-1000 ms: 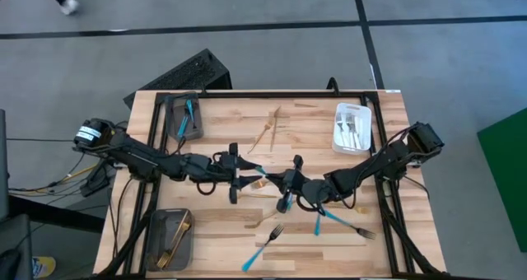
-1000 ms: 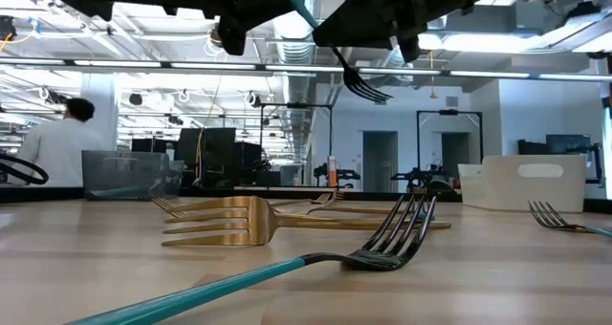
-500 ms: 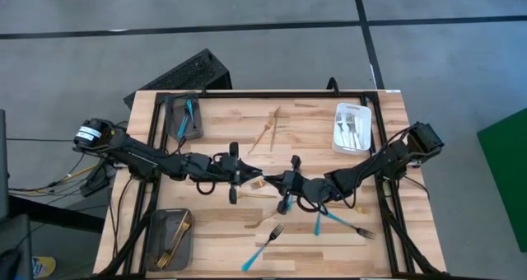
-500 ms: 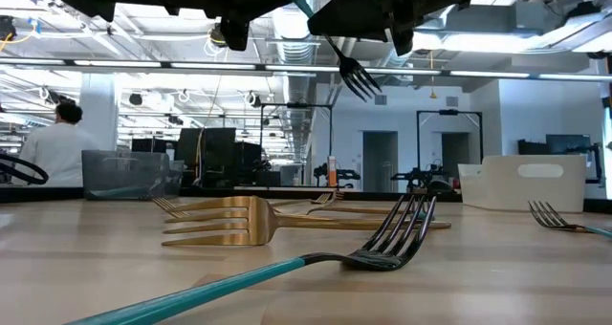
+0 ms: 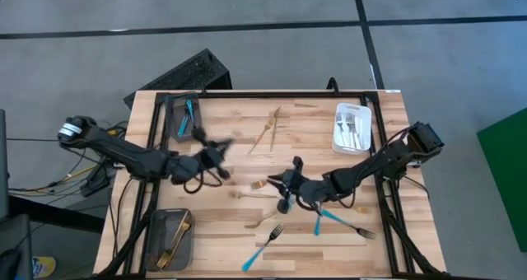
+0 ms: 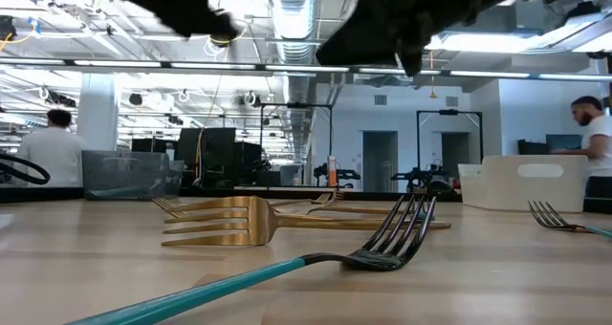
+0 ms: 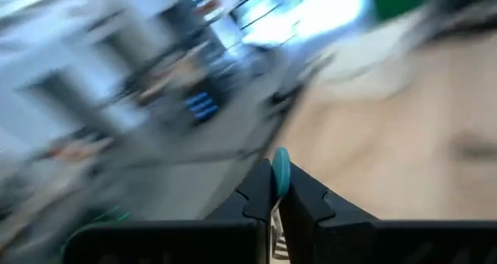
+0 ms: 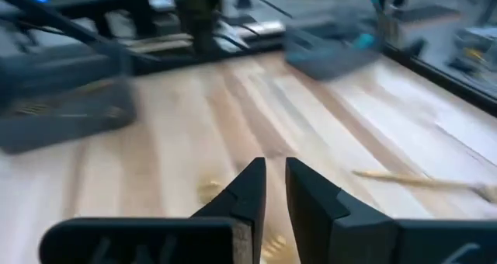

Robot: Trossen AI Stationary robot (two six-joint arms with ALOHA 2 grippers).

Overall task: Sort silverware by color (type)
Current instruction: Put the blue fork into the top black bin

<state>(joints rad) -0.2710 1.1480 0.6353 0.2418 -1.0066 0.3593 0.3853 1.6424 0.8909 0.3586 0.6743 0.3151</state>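
Observation:
My left gripper (image 5: 222, 150) hovers over the table's left middle, blurred, and is shut on a turquoise-handled fork (image 7: 280, 171). My right gripper (image 5: 288, 181) stays above the table's middle, its fingers (image 8: 252, 188) a little apart with nothing between them. Loose silverware lies flat on the wood: gold forks (image 5: 268, 132) (image 5: 254, 189) (image 5: 263, 222) and turquoise-handled forks (image 5: 263, 245) (image 5: 329, 218). In the low view, a gold fork (image 6: 229, 220) and a turquoise-handled fork (image 6: 382, 239) rest on the table. My left gripper pinches the fork's turquoise handle (image 7: 280, 171) between its two fingers; the handle's rounded end sticks out past the fingertips. The fingers hide the rest of the fork. The high view is too blurred to show how the fork hangs.
A grey tray (image 5: 183, 117) at the far left holds a turquoise-handled utensil. A grey tray (image 5: 170, 237) at the near left holds gold pieces. A white tray (image 5: 352, 128) at the far right holds silver forks. Gold silverware lies along the far middle.
The turquoise-handled fork hung in the air between both grippers, held by my right one. My left gripper has taken it and swung away toward the table's left and far side, rolling as it went. The fork has left the low view. My right gripper has let go and stayed put.

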